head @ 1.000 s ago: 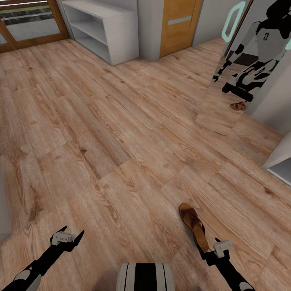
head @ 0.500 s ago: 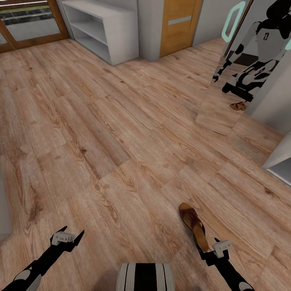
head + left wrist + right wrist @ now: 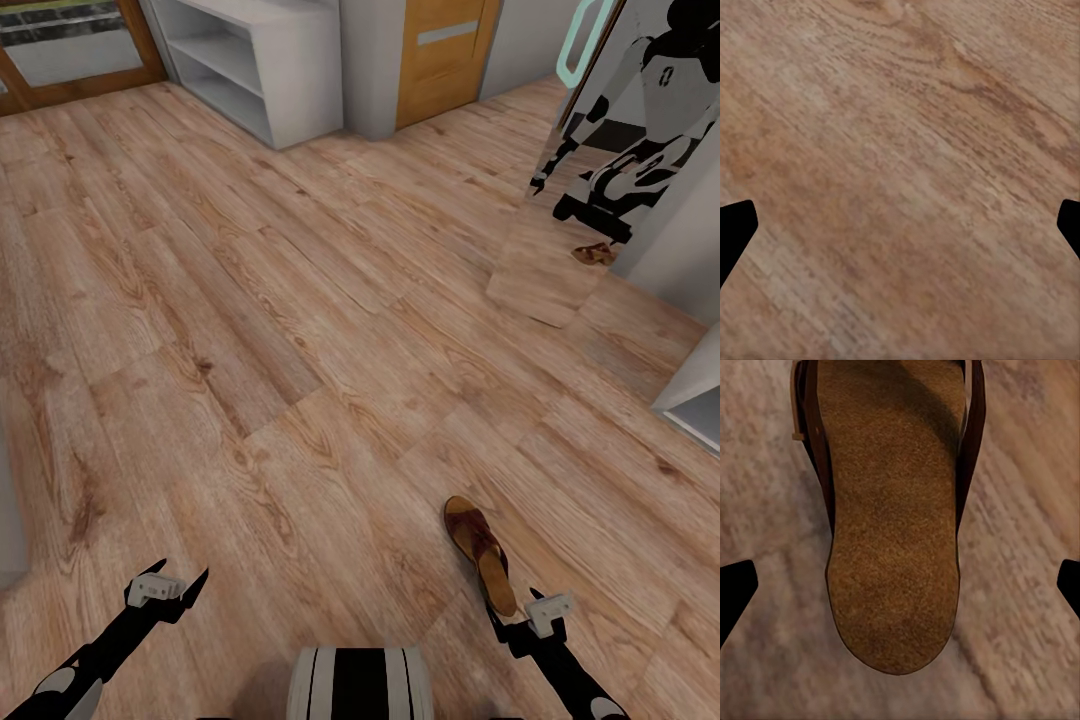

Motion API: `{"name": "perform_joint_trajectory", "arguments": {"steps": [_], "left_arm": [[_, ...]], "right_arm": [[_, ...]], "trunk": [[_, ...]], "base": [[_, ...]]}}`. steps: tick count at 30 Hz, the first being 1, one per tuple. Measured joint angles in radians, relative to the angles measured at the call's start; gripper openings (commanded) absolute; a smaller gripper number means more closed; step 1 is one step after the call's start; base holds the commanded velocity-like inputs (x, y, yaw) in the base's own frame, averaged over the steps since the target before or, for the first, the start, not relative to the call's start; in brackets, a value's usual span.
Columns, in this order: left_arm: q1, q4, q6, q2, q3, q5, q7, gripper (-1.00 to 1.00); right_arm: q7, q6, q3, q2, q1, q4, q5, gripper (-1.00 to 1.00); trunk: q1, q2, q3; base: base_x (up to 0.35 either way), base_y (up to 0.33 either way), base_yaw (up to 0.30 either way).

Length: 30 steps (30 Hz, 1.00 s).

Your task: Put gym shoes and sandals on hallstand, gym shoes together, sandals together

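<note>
One maroon-brown sandal (image 3: 480,553) with a tan footbed lies on the wood plank corridor floor (image 3: 300,330), just ahead of my right gripper (image 3: 527,625). In the right wrist view the sandal's heel end (image 3: 896,547) sits between the spread fingers, and the right gripper (image 3: 900,585) is open above it. My left gripper (image 3: 168,590) hovers open over bare planks (image 3: 900,150), its fingertips (image 3: 735,232) wide apart. The pale-grey hallstand (image 3: 255,60) stands far off at the back, its shelves bare. The gym shoes are out of view.
A tall leaning mirror (image 3: 590,150) at the right reflects the robot and a brown sandal (image 3: 593,253). An orange-brown door (image 3: 440,55) stands beside the hallstand. A white cabinet corner (image 3: 695,390) juts in at the right edge.
The whole head view has shifted slightly, so the camera moved. Both arms and the sandal keep their places.
</note>
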<state>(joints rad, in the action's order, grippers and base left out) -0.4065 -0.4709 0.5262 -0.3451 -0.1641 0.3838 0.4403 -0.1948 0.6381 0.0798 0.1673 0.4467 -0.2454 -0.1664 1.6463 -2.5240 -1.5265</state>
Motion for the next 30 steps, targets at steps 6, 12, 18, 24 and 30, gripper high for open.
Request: {"name": "perform_joint_trajectory", "arguments": {"steps": [6,12,18,24,30], "left_arm": [[0.000,0.000,0.000,0.000,0.000,-0.001,-0.001,1.00],[0.000,0.000,0.000,0.000,0.000,-0.001,-0.001,1.00],[0.000,0.000,0.000,0.000,0.000,-0.002,-0.001,1.00],[0.000,0.000,0.000,0.000,0.000,-0.002,-0.001,1.00],[0.000,0.000,0.000,0.000,0.000,-0.002,-0.001,1.00]], "right_arm": [[0.000,0.000,0.000,-0.001,0.001,0.000,0.000,1.00],[0.000,0.000,0.000,0.000,0.005,0.000,-0.001,1.00],[0.000,0.000,0.000,0.000,0.007,0.000,-0.001,1.00],[0.000,0.000,0.000,-0.001,0.008,0.000,-0.001,1.00],[0.000,0.000,0.000,0.000,0.008,0.000,-0.001,1.00]], "trunk": [[0.000,0.000,0.000],[0.000,0.000,0.000],[0.000,0.000,0.000],[0.000,0.000,0.000],[0.000,0.000,0.000]], "base": [[0.000,0.000,0.000],[0.000,0.000,0.000],[0.000,0.000,0.000],[0.000,0.000,0.000],[0.000,0.000,0.000]]}}
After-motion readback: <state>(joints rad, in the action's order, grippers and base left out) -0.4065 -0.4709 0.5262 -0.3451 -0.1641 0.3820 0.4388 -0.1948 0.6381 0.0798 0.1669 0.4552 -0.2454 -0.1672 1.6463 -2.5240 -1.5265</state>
